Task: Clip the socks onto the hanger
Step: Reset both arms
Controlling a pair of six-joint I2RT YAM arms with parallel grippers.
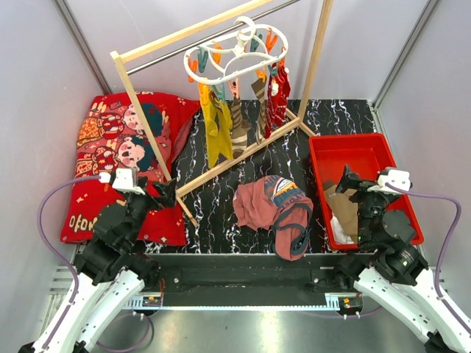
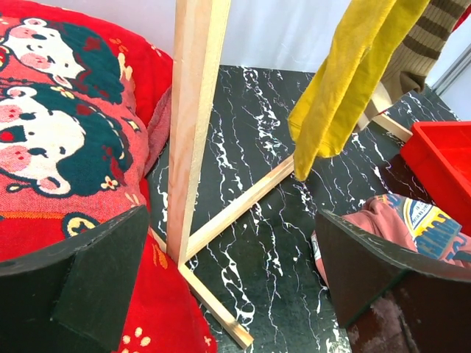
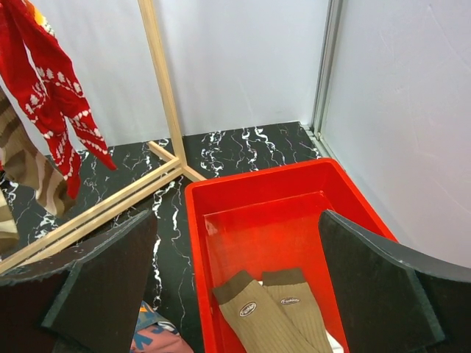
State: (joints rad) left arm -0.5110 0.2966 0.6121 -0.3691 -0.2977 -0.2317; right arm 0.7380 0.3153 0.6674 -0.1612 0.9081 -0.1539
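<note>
The white oval hanger (image 1: 237,50) with orange and teal pegs hangs from the rack's rail. Clipped to it are mustard yellow socks (image 1: 215,131), brown-and-tan striped socks (image 1: 240,125) and red patterned socks (image 1: 278,99). The yellow socks (image 2: 338,95) dangle ahead in the left wrist view; the red ones (image 3: 51,110) show at the right wrist view's upper left. A pair of tan socks with dark cuffs (image 3: 294,316) lies in the red bin (image 1: 368,147). My left gripper (image 1: 163,195) is open over the cushion's edge, by the rack's foot. My right gripper (image 1: 349,182) is open above the bin, holding nothing.
The wooden-pole rack (image 1: 140,110) stands diagonally across the black marble table, its near foot (image 2: 213,301) in view between my left fingers. A red cartoon cushion (image 1: 110,147) lies at the left. A rust-maroon garment (image 1: 272,206) sits at the front middle. Grey walls close in at the back, left and right.
</note>
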